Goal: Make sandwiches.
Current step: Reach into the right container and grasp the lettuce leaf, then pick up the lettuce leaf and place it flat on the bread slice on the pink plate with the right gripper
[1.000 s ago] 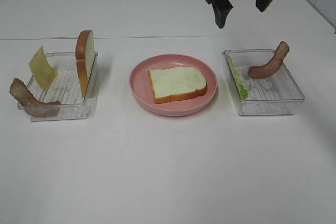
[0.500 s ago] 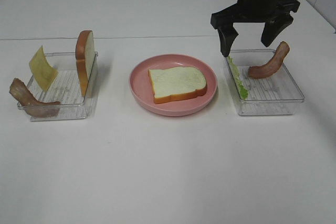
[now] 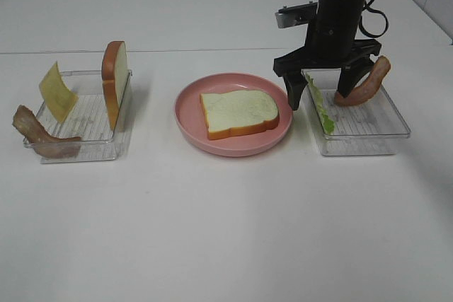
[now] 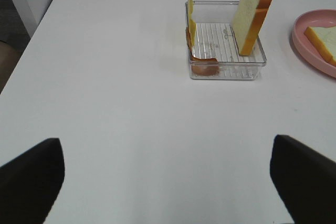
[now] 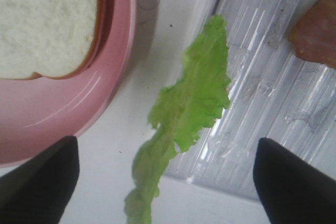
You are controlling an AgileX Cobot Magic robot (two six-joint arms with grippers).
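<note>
A flat white table (image 3: 226, 238) is carrying three items in a row. A round pink plate (image 3: 233, 148) is sitting at the middle, with a clear plastic rectangular tray (image 3: 92, 153) lying apart on its left. A second clear plastic tray (image 3: 361, 146) is standing just beside the plate's right rim, not touching it. A thin seam is running across the tabletop behind them. A reddish-brown bacon strip (image 3: 35, 136) is hanging over the left tray's outer corner, possibly touching the table.

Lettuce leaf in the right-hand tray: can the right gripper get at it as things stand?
Probably yes: the right gripper hangs open straddling the lettuce leaf, which stands bare against the tray wall; the bacon strip lies aside.
</note>
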